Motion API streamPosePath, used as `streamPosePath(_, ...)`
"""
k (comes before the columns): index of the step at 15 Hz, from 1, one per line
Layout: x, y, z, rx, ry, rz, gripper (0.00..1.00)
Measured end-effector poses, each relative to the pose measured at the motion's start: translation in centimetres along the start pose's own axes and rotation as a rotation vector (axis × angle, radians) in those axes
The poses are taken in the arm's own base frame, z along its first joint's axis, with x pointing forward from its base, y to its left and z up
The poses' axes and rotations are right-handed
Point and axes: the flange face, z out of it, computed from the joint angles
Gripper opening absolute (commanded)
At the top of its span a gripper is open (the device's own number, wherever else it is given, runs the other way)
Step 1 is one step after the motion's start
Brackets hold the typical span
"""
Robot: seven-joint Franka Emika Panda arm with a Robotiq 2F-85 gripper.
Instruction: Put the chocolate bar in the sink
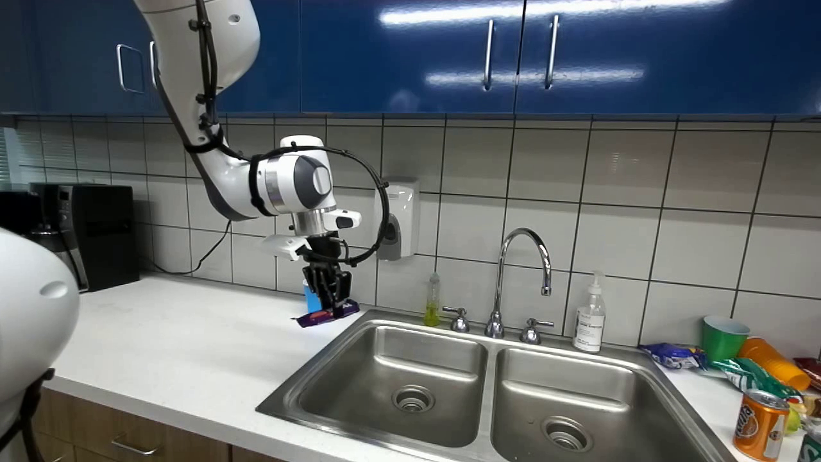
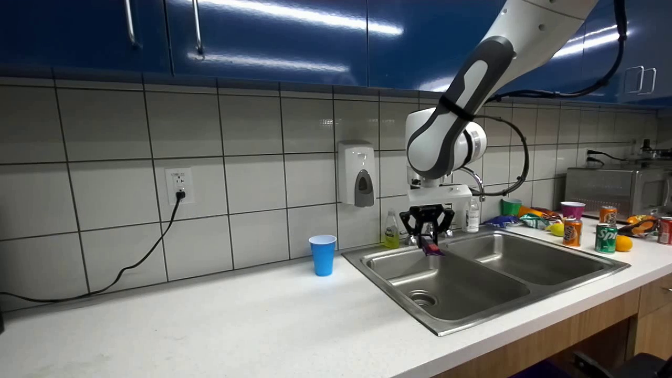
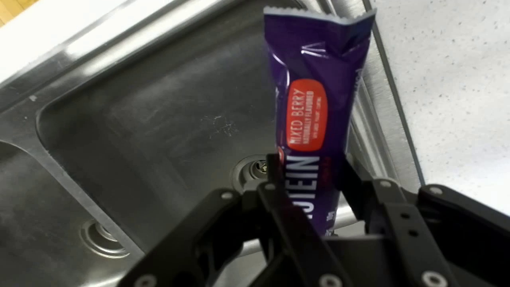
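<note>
Purple-wrapped protein bar (image 3: 312,119): pinched between the fingers (image 3: 360,191), suspended near the edge of the sink (image 1: 487,398). Current step, by judgement: transfer. Next: centre over the nearer basin (image 1: 359,391), lower, release. Only the wrist view resolves wrapper lettering (image 3: 305,115); both exterior views show the blue cup (image 2: 323,257), absent there.

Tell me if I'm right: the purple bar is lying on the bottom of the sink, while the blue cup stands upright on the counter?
Not quite: the purple bar isn't lying in the sink. The pincer holds it up, as the wrist view and both exterior views show. The blue cup does stand upright on the counter.
</note>
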Motion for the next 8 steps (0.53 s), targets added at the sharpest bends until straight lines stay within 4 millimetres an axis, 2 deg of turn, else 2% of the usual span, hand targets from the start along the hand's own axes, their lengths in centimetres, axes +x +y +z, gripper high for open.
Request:
streamPosePath(4, 0.2, 2.0, 1.0, -0.001, -0.002, 0.024, 0.16)
streamPosePath(8, 0.3, 3.2, 3.1, 0.002, -0.004, 0.041, 0.16)
